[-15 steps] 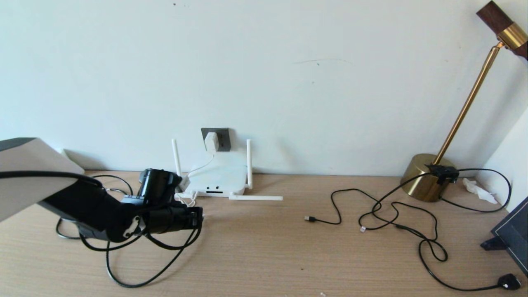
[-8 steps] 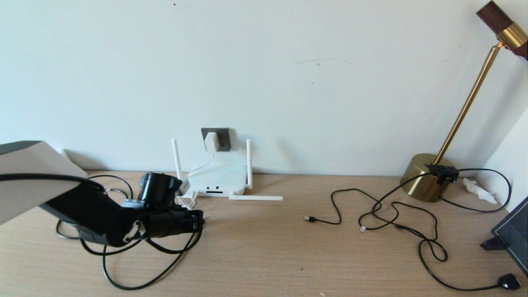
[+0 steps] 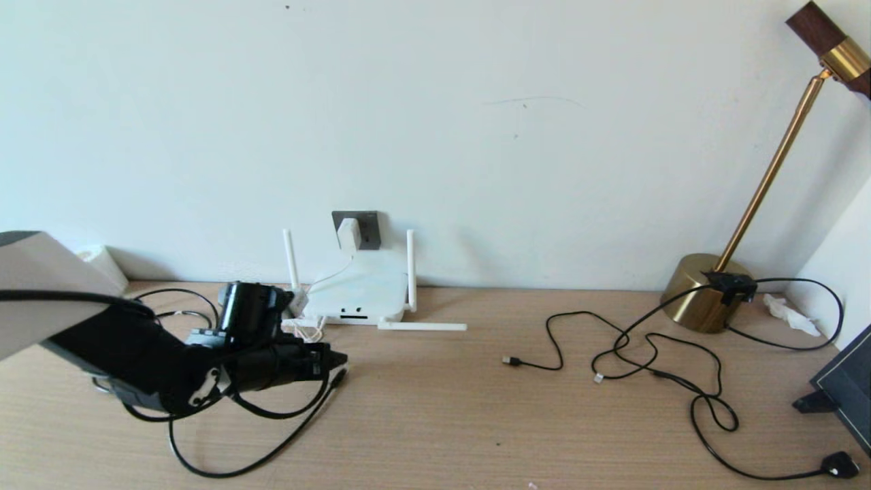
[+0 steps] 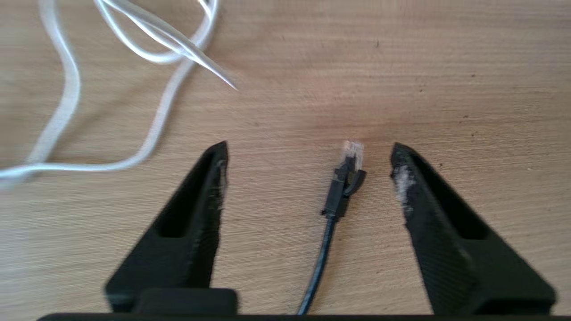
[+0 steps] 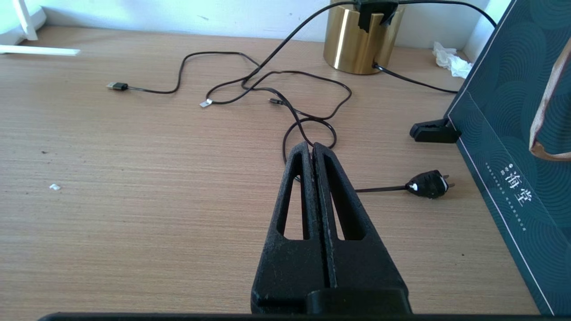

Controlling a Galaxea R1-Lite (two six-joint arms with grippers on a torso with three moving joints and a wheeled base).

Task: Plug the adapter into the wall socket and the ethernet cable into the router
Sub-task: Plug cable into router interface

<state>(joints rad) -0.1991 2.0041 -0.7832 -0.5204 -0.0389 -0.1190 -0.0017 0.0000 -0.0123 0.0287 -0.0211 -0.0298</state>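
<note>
Adapter (image 3: 349,233) seated in wall socket (image 3: 366,224): done. Ethernet cable (image 4: 335,196) lies on table (image 3: 476,408) near router (image 3: 354,292), unplugged, between spread left hand (image 4: 308,165). Right hand (image 5: 313,154) pressed together, parked.

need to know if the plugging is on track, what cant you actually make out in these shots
- Router ports: in the head view its port edge faces the camera, but the slots are too small to make out clearly.
- Ethernet cable route: the left gripper arm covers part of it in the head view; the left wrist view cuts it off at the frame edge.
- Adapter on the wall socket: too small in the head view to tell if it is fully seated.
- Right gripper: outside the head view.
</note>
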